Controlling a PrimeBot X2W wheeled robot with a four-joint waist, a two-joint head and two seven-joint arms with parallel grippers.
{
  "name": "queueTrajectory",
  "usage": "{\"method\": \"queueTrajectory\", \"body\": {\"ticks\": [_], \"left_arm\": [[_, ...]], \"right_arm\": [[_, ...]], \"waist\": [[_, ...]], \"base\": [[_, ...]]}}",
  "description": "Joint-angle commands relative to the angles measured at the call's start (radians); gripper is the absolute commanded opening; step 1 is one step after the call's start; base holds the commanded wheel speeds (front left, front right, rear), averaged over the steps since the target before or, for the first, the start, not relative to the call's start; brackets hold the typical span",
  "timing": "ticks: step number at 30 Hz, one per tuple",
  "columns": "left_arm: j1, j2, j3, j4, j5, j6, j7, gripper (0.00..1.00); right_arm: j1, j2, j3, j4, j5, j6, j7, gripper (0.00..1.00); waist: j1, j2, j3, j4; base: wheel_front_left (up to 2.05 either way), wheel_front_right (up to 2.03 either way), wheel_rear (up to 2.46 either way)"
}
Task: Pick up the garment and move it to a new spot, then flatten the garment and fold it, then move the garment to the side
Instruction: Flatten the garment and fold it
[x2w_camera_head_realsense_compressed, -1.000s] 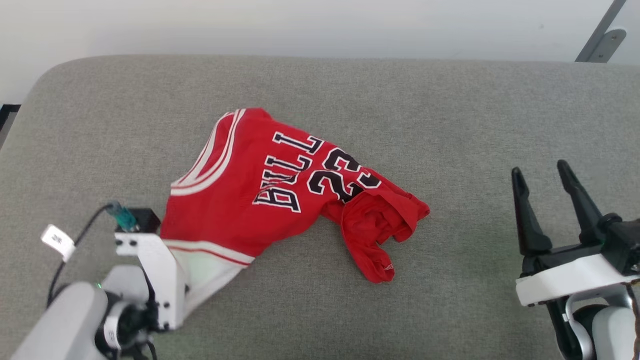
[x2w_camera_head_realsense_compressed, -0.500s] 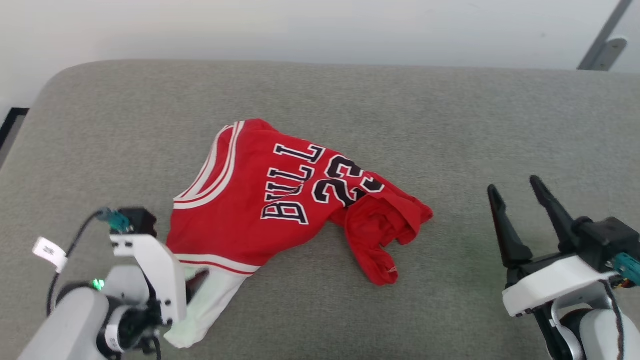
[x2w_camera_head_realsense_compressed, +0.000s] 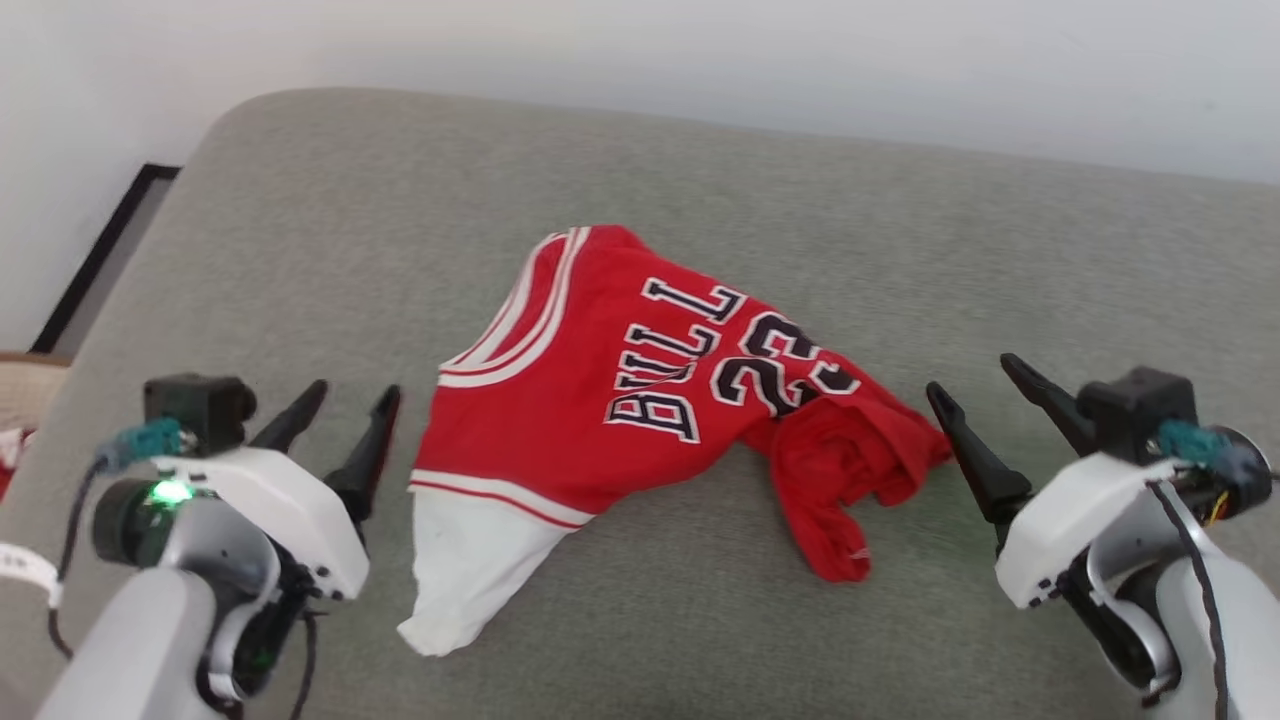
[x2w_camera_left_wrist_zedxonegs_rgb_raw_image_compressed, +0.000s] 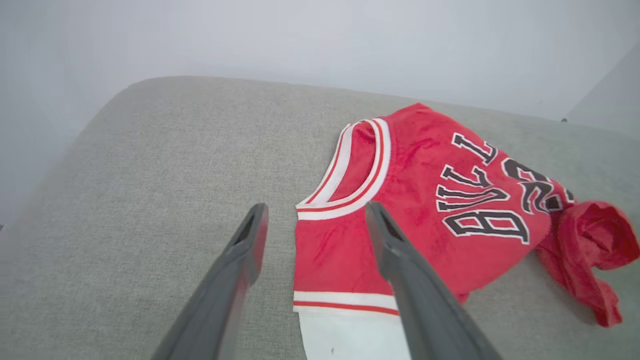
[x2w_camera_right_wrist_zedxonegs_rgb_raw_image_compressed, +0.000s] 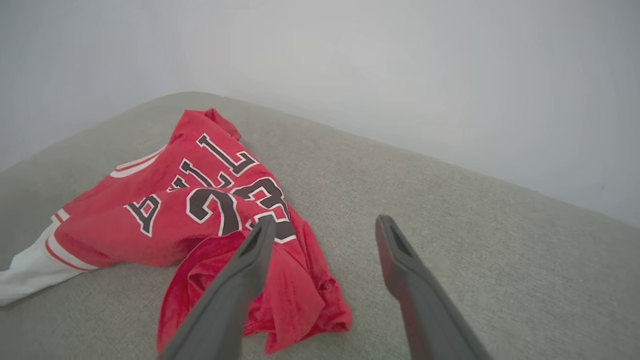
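The left gripper (x2w_camera_head_realsense_compressed: 355, 392), clamped on the white sleeve (x2w_camera_head_realsense_compressed: 470, 560) a second ago, has let go and drawn back. Its two fingers now stand spread wide and empty just left of the shirt (x2w_camera_head_realsense_compressed: 600, 420), clear of the cloth. The shirt's shift in the head view is the camera swinging, not the shirt sliding. I take the release to mean the move to a new spot is over and flattening comes next. The shirt lies free on the grey cushion (x2w_camera_head_realsense_compressed: 300, 250), its sleeve trailing toward the robot and its right end bunched into a red heap (x2w_camera_head_realsense_compressed: 850, 470). The right gripper (x2w_camera_head_realsense_compressed: 968, 376) is wide open as before, holding nothing, close to the right of that heap; whether it touches I cannot tell. Farther off, the striped neck (x2w_camera_head_realsense_compressed: 520, 320) lies at the shirt's far left
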Motion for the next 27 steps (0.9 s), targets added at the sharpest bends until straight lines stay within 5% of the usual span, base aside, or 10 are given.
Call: {"method": "queueTrajectory", "body": {"ticks": [1,15,27], "left_arm": [[0.012,-0.008,-0.001,-0.003,0.007,-0.012,-0.029,1.0],[0.082,-0.111,-0.016,0.029,0.075,-0.042,-0.388,1.0],[0.101,-0.204,0.002,0.065,0.102,-0.076,-0.469,1.0]], "right_arm": [[-0.019,-0.008,0.008,0.009,0.014,-0.001,0.015,1.0],[-0.239,-0.169,0.2,0.178,0.174,-0.001,0.295,1.0],[-0.373,-0.2,0.395,0.442,0.236,-0.001,0.378,1.0]], "waist": [[0.0,0.0,0.004,0.021],[0.0,0.0,0.058,0.196],[0.0,0.0,0.089,0.267]], "base": [[0.0,0.0,0.0],[0.0,0.0,0.0],[0.0,0.0,0.0]]}}
